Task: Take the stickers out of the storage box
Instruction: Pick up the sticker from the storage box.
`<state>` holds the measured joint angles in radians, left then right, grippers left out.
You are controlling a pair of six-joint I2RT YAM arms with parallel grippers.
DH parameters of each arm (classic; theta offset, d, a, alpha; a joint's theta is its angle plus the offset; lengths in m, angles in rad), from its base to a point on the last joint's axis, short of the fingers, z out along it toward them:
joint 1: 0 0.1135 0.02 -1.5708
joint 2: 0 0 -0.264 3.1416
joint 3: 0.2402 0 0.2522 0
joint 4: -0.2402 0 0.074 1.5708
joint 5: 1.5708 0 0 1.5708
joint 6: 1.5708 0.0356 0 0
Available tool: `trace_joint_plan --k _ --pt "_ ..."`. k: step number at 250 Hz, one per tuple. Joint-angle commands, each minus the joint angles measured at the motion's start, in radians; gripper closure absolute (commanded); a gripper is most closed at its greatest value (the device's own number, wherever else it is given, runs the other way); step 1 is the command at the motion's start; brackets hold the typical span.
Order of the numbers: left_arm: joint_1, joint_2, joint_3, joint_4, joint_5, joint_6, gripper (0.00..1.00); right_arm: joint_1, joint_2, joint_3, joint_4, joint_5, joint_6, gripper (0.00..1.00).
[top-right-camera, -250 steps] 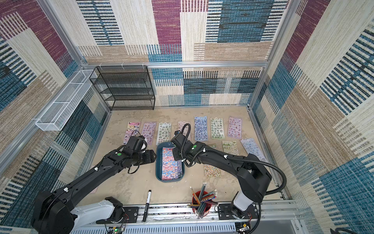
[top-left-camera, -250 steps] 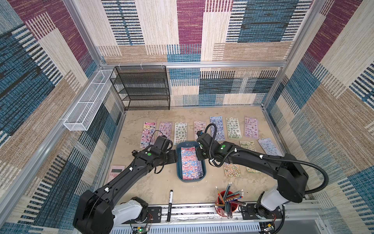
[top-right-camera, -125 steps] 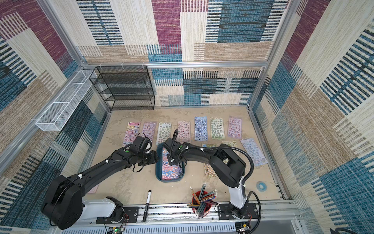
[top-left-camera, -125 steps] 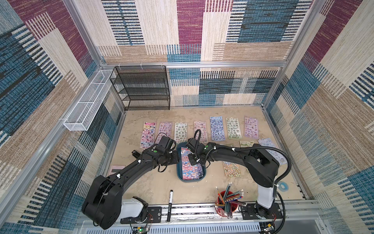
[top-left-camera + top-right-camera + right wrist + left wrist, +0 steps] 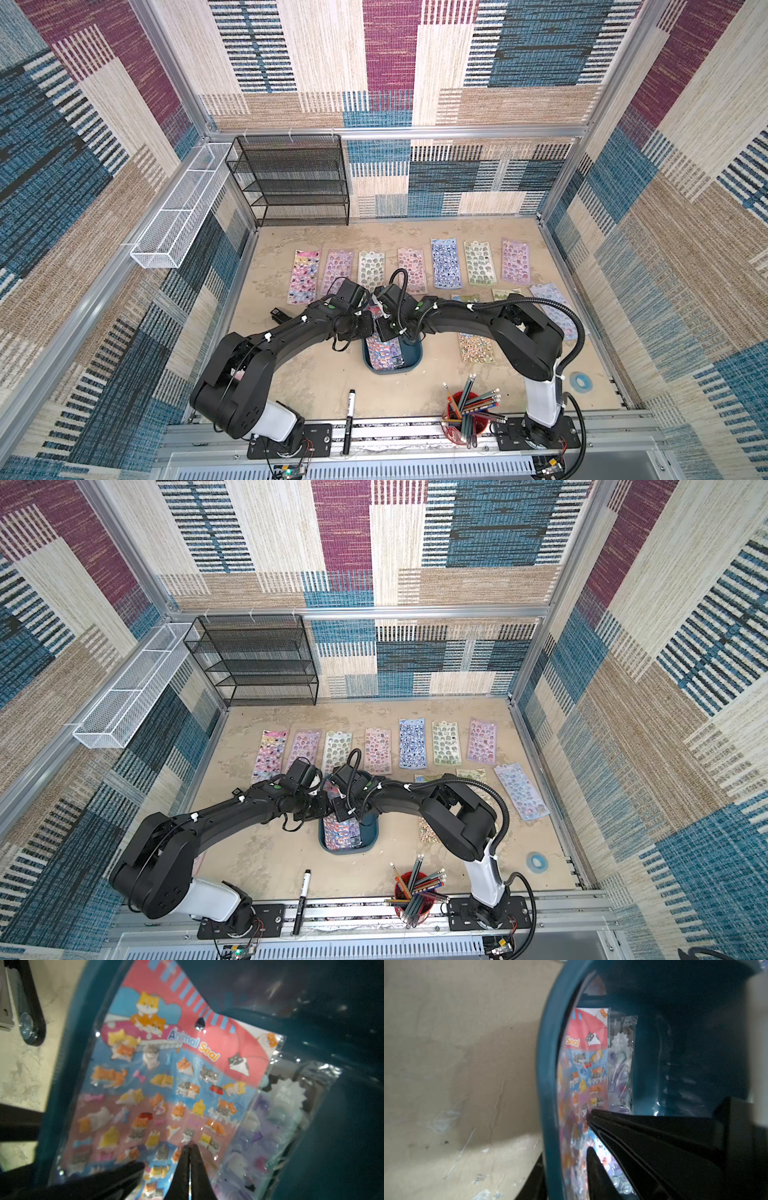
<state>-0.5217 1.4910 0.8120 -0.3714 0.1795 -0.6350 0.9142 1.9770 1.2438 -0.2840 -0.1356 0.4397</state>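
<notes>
My left arm (image 5: 291, 332) and right arm (image 5: 457, 318) are chunky matte-black links dotted with white cable ties (image 5: 304, 318), a green dot (image 5: 331, 307) near each wrist, and a white shell (image 5: 277, 419) above each black, screw-studded base plate (image 5: 291, 440). A ribbed black hose (image 5: 581, 328) runs along the right one; the right fingers (image 5: 180, 1176) are slim black wedges.

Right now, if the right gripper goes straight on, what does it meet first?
The Animal Seal sticker sheet in the storage box; the shut right gripper looks almost on it, though depth is unclear.
</notes>
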Motion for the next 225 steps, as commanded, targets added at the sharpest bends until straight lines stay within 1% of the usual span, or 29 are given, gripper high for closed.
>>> trace_joint_plan --k 1,12,29,67,103,134,169,225 --pt "-0.008 0.004 0.013 0.029 0.032 -0.032 0.86 0.005 0.009 -0.017 -0.026 -0.106 0.012 0.93" --pt "-0.008 0.004 0.014 0.021 0.024 -0.035 0.94 0.005 0.001 -0.02 -0.033 -0.085 0.013 0.92" --pt "-0.008 0.002 0.015 0.009 0.011 -0.04 1.0 0.005 -0.015 -0.013 -0.063 -0.041 0.01 0.92" --pt "-0.008 -0.01 0.014 -0.023 -0.021 -0.051 1.0 0.002 -0.078 0.021 -0.143 0.048 -0.01 0.88" --pt "-0.008 -0.024 0.01 -0.03 -0.034 -0.058 1.0 -0.005 -0.138 0.035 -0.174 0.072 -0.006 0.83" --pt "-0.008 -0.034 0.009 -0.037 -0.038 -0.06 1.0 -0.015 -0.147 0.039 -0.193 0.092 0.001 0.81" --pt "-0.008 -0.04 0.008 -0.047 -0.045 -0.058 1.0 -0.023 -0.112 0.024 -0.186 0.069 0.001 0.82" --pt "-0.008 -0.044 -0.002 -0.037 -0.034 -0.062 1.0 -0.021 -0.042 -0.007 -0.108 -0.066 0.022 0.84"
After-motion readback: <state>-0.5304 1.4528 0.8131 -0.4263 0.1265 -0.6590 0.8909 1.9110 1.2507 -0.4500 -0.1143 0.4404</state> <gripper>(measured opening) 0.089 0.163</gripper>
